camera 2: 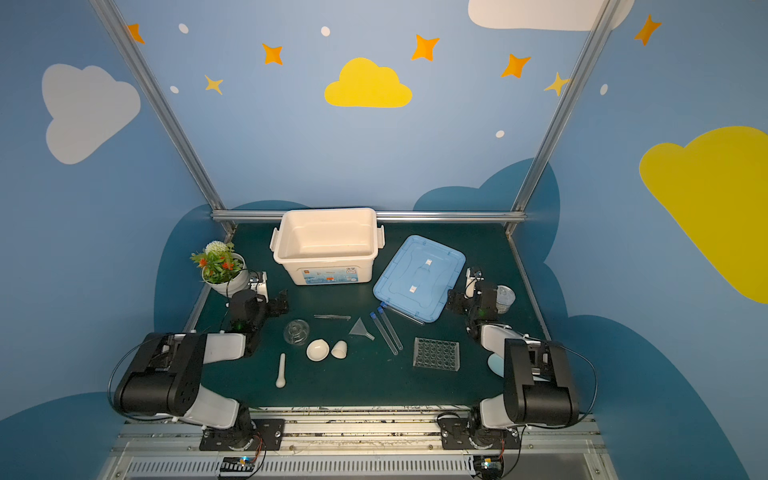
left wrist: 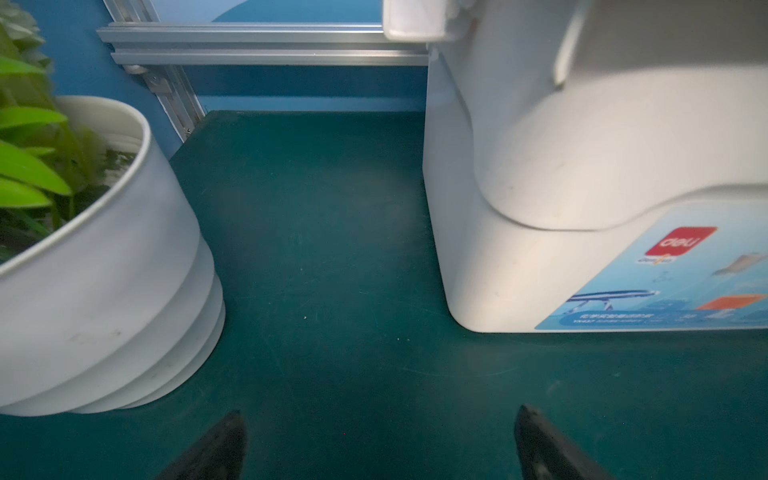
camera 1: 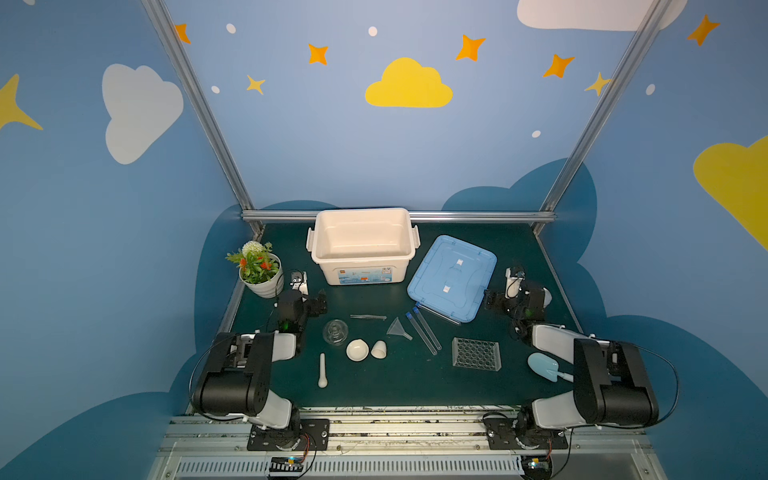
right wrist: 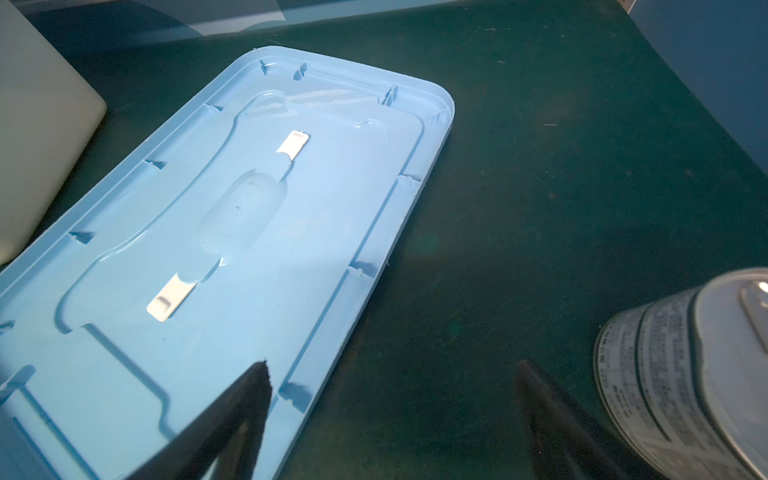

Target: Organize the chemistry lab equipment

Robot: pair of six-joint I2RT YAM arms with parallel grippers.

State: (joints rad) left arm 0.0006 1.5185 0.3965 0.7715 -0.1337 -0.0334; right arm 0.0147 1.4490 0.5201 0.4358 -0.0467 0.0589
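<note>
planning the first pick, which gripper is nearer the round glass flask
Left. The left gripper sits behind the round glass flask, by the potted plant; the right gripper is far off, beyond the blue lid.

On the dark green bench (camera 1: 395,390): open white box (camera 1: 322,253) at the back, blue lid (camera 1: 453,277) flat beside it. In front, spread out: tweezers (camera 1: 368,317), funnel (camera 1: 398,328), test tubes (camera 1: 424,334), rack (camera 1: 476,353), flask (camera 1: 335,331), bowl (camera 1: 357,350) just beside cup (camera 1: 379,349), pestle (camera 1: 322,370). Plant (camera 1: 259,268) far left, scoop (camera 1: 543,366) far right.
</note>
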